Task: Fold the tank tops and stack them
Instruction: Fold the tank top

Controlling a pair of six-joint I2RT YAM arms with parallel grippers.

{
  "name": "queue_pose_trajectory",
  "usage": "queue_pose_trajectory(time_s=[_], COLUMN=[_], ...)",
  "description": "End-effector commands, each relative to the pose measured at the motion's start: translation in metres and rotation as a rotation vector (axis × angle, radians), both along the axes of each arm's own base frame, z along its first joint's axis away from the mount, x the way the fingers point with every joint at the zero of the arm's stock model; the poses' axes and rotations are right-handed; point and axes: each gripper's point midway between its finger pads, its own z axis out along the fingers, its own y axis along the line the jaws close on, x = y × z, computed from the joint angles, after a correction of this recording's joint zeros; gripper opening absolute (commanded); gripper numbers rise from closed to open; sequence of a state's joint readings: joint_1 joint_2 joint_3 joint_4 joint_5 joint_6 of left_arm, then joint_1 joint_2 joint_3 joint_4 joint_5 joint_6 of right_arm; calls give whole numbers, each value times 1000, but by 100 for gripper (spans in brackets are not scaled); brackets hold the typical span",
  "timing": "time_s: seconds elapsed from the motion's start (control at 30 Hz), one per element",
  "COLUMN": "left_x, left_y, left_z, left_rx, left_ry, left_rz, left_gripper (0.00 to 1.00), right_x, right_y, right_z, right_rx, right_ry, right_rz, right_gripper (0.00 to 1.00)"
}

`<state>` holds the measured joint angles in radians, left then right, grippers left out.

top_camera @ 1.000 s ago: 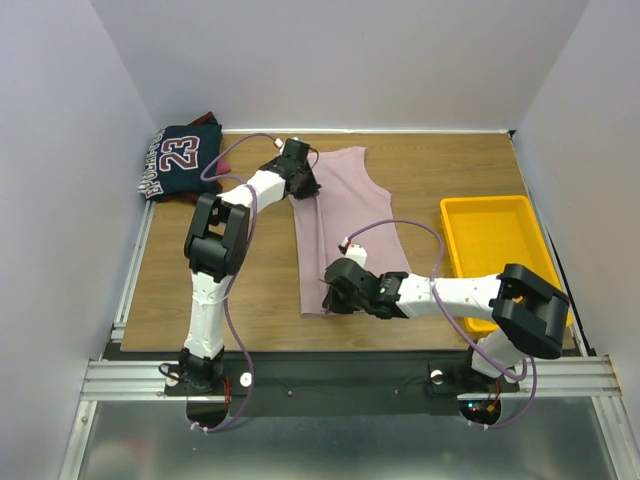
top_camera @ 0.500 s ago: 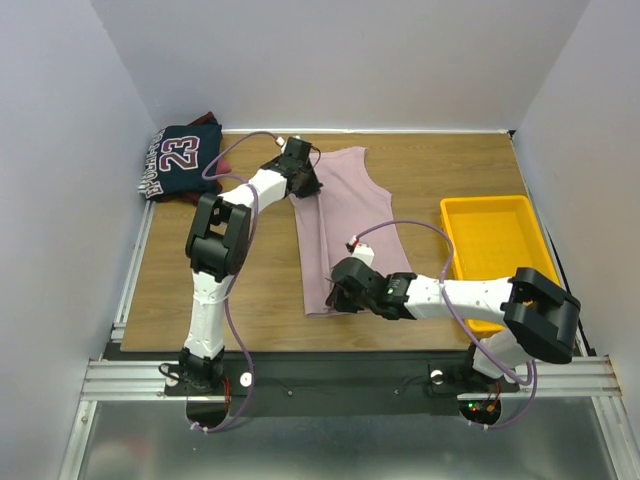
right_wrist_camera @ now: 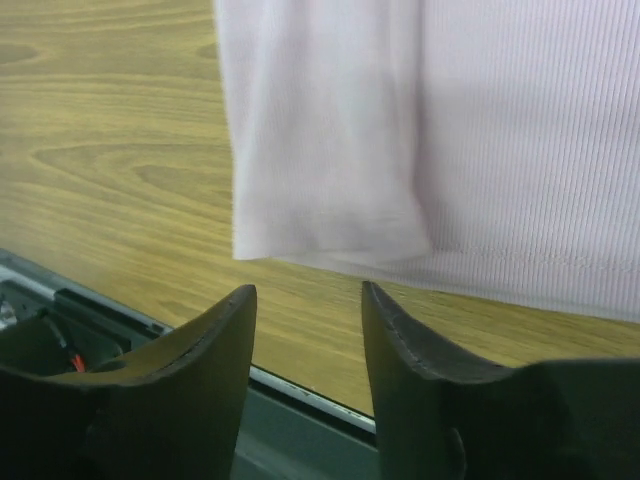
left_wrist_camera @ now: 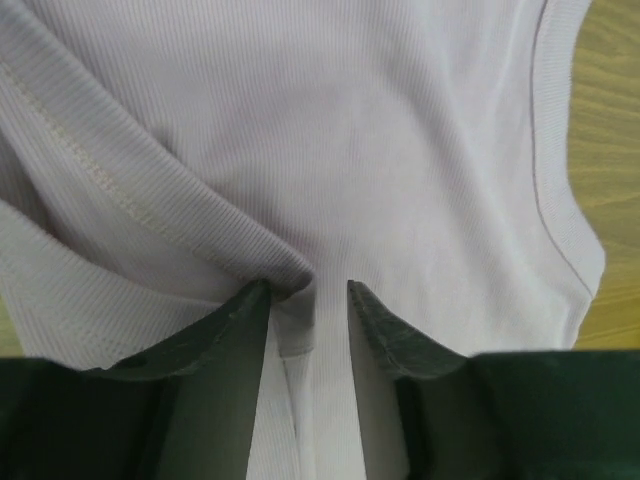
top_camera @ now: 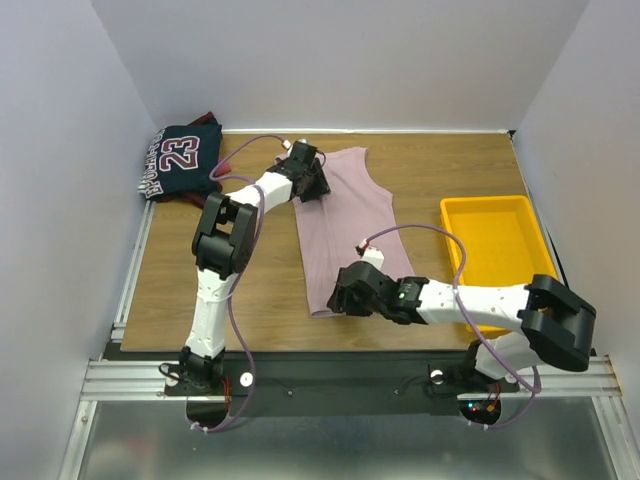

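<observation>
Pink tank top [top_camera: 350, 225] x1, navy top [top_camera: 185, 160] x1 far-left of it, yellow tray [top_camera: 495, 245] x1 right, left gripper [left_wrist_camera: 308, 290] and right gripper [right_wrist_camera: 305, 290] over it, both with fingers apart

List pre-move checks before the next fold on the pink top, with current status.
1. Left gripper open: ok.
2. Left fingers clear of cloth: cannot tell, a fold sits right at their tips.
3. Right gripper open and empty: ok.
4. Dusty pink ribbed tank top has its left edge folded inward: ok.
5. Navy "23" tank top folded and stacked: ok, lying flat at far left.
</observation>
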<state>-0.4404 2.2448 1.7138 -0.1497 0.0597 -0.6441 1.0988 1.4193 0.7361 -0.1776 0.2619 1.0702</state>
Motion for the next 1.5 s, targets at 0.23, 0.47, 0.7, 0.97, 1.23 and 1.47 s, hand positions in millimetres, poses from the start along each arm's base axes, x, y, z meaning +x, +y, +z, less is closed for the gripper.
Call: queue_pose_trajectory(time_s=[0.23,0.47,0.7,0.97,1.23,1.47], left_x=[4,-8,-5,0,3,12], left_y=[-12,18,16,13,18,30], left_z=[142,122,73,31,8,-5], left_rx=[-166,-71,-8,45,77,110], left_ry=[-289,-245,-174,-100,-63,-34], left_rz=[-23,83,49,27,25,39], left_gripper=[55,43,39,39,39,39], right_x=[37,59,59,30,1,-9], right_y=[-15,1,-6,-17,-22,25], right_z=[70,30,-2,-27,-46,-43], right_rx=[-32,-191,-293,-323,-337,-289], right_ry=[-194,-154,-130,-59,4,27], right_rz=[-39,88,118,126,153,250], right_gripper=[51,36,33,19,13,13])
